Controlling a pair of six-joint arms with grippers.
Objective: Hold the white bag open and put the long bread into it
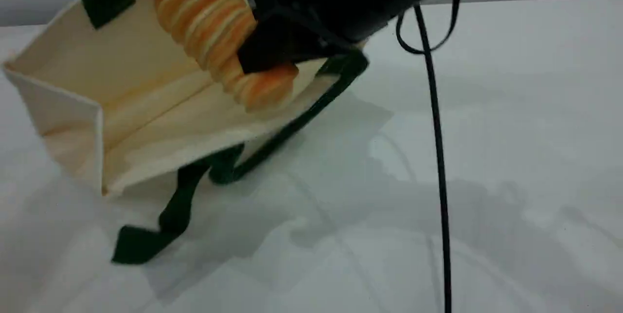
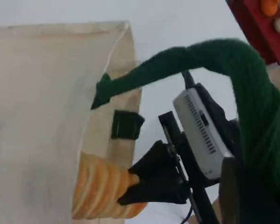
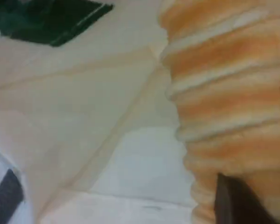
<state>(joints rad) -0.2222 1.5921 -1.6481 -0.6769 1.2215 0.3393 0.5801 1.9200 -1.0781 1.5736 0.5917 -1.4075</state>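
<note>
The white bag (image 1: 121,89) lies tilted at the left with its mouth open toward the camera, and its upper side is lifted. Its upper green handle (image 2: 242,79) runs up to my left gripper (image 2: 252,191), which is shut on it. That gripper is out of the scene view. The lower handle (image 1: 272,142) trails on the table. The long bread (image 1: 214,30), ridged and golden-orange, hangs at the bag's mouth, its far end over the opening. My right gripper (image 1: 265,60) is shut on the bread's near end. The right wrist view shows the bread (image 3: 228,107) above the bag's inside (image 3: 84,116).
A black cable (image 1: 435,133) hangs from the right arm down across the white table (image 1: 511,157). A red object (image 2: 256,23) with small orange things on it shows at the upper right of the left wrist view.
</note>
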